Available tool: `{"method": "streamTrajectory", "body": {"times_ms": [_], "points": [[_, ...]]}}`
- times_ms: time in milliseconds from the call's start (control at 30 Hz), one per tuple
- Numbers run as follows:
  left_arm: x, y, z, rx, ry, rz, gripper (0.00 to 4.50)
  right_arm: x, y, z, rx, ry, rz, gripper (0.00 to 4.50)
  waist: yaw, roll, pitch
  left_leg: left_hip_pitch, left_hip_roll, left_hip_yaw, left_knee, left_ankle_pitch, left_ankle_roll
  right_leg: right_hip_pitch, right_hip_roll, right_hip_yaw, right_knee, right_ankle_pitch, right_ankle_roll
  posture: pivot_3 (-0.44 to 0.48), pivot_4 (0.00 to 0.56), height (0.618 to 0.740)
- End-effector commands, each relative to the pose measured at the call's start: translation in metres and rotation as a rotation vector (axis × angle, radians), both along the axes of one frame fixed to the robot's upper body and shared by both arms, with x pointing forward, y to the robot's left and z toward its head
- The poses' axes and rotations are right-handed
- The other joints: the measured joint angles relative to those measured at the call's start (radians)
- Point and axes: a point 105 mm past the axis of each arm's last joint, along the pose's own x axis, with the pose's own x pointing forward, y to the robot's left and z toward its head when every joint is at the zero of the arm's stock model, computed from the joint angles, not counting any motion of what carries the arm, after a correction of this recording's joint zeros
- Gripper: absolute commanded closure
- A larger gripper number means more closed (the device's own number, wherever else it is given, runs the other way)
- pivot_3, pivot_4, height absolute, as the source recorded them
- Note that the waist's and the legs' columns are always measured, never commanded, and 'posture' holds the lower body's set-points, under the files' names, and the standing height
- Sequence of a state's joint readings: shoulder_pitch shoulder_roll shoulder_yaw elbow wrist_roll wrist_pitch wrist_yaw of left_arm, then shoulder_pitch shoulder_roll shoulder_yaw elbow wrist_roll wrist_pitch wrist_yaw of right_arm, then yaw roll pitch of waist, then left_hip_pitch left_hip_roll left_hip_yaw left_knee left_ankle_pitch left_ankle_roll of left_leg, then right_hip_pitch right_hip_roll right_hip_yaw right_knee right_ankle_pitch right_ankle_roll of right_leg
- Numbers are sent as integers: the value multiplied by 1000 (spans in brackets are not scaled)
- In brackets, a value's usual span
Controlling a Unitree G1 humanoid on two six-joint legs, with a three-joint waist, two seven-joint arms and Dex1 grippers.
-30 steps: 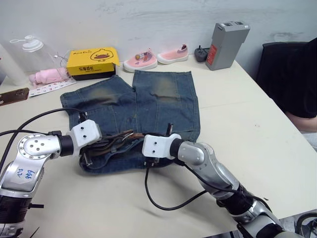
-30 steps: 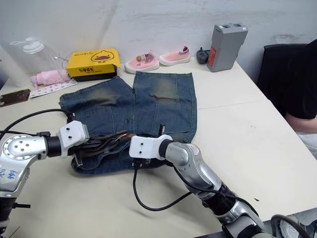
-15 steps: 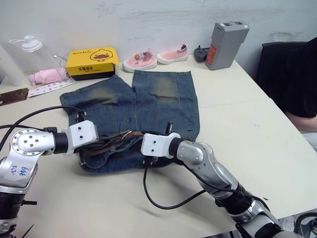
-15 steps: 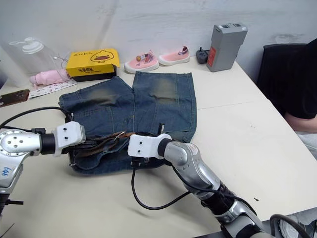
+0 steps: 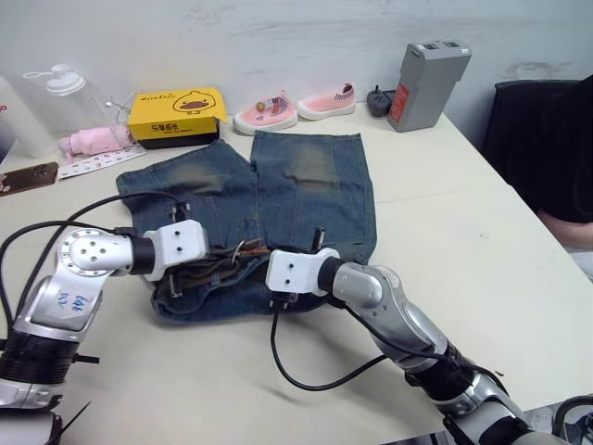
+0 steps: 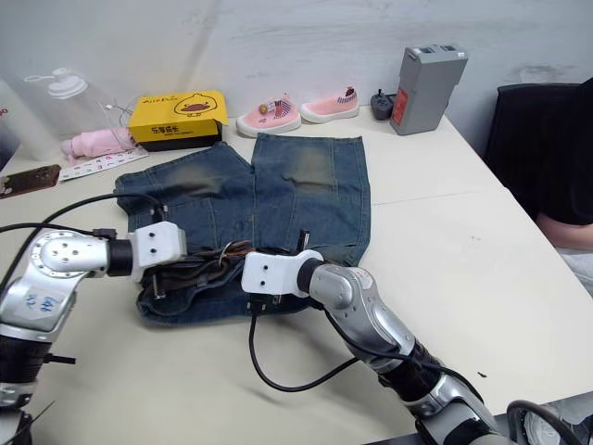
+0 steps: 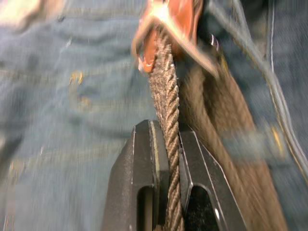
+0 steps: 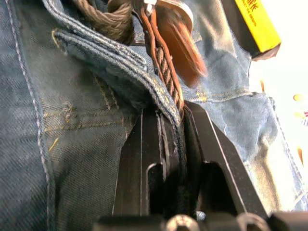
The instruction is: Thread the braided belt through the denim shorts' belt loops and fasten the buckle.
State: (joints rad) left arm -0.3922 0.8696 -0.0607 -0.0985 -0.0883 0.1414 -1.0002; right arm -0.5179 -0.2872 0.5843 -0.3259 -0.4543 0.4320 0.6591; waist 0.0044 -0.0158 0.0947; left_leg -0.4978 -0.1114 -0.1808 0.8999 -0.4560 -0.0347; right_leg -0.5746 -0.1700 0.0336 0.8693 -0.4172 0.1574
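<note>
The faded denim shorts (image 5: 306,176) lie flat on the table with the waistband toward me. The braided belt (image 5: 208,269) runs bunched along that waistband. My left gripper (image 7: 166,127) is shut on the belt's woven cord, just short of the brown leather end and the silver buckle (image 7: 168,19). It sits at the waistband's left part (image 5: 199,264). My right gripper (image 8: 168,113) is shut on the waistband's edge together with a strand of the belt, beside the smooth leather tip (image 8: 175,43). It is at the waistband's middle (image 5: 264,264). A blue belt loop (image 7: 245,144) crosses the belt.
Along the back stand a yellow box (image 5: 174,113), two pink shoes (image 5: 264,113), a grey battery pack (image 5: 426,83) and a clear bottle (image 5: 56,97). A phone (image 5: 26,176) lies at far left. A person in black (image 5: 556,158) sits at the right. A black cable (image 5: 315,375) loops near me.
My left gripper has slid to the right along the belt, closer to the right gripper. The right gripper has stayed where it was.
</note>
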Motion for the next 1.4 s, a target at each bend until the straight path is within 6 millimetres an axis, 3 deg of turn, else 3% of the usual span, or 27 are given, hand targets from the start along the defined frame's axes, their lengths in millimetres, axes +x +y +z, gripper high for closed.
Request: {"method": "streamTrajectory", "body": {"times_ms": [33,200,300,333,400,533,767,967,1200,1333,1400], "points": [[3,-12,2,-16,-17,-33,4500,-8,6,16,20,-70,47,4467,-2,0,0,0,0,0,0,0,0,0,0,0,0,0,0,0,150,636],[2,-19,-9,-31,16,-36,4500,-10,1,8,-17,-20,52,4467,-3,0,0,0,1,0,0,0,0,-1,0,0,0,0,0,0,150,636],[2,-23,-16,-43,34,-40,4500,-10,-8,7,10,52,19,3114,0,0,0,-1,0,0,0,0,0,-1,0,0,0,0,0,0,150,636],[2,-23,-19,-47,39,-40,4500,-11,-10,8,16,77,19,2913,1,0,0,-1,0,-1,0,0,0,-1,-1,0,0,0,0,0,150,636],[2,-24,-22,-55,47,-36,4500,-15,-15,16,61,122,21,1752,3,0,0,-2,0,-1,1,0,0,-1,-1,0,0,0,0,0,150,636],[3,-23,-27,-56,50,-29,4500,-18,-28,34,111,153,23,96,15,0,0,-2,0,-1,1,0,0,0,-1,0,-1,1,1,0,150,636],[3,-25,-27,-66,43,-33,4500,-16,-33,51,158,138,44,96,21,0,0,-1,0,0,1,0,0,0,-2,0,-1,1,1,0,150,636],[2,-27,-25,-71,33,-42,4500,-1,-24,39,105,74,9,96,20,0,0,-1,0,0,1,0,0,0,-2,1,-1,1,1,0,150,636],[0,-28,-24,-70,22,-51,4500,5,-18,16,1,24,8,96,20,-1,0,-2,0,0,1,0,0,0,-2,1,-1,1,1,0,150,636],[0,-28,-24,-65,17,-54,4500,4,-12,15,5,22,15,96,19,-1,-1,-1,0,0,1,0,0,0,-2,1,0,1,1,0,150,636],[0,-28,-24,-62,15,-54,4500,4,-11,16,13,22,14,626,19,-1,-1,-1,0,0,1,0,0,0,-1,1,0,1,1,0,150,636]]}}
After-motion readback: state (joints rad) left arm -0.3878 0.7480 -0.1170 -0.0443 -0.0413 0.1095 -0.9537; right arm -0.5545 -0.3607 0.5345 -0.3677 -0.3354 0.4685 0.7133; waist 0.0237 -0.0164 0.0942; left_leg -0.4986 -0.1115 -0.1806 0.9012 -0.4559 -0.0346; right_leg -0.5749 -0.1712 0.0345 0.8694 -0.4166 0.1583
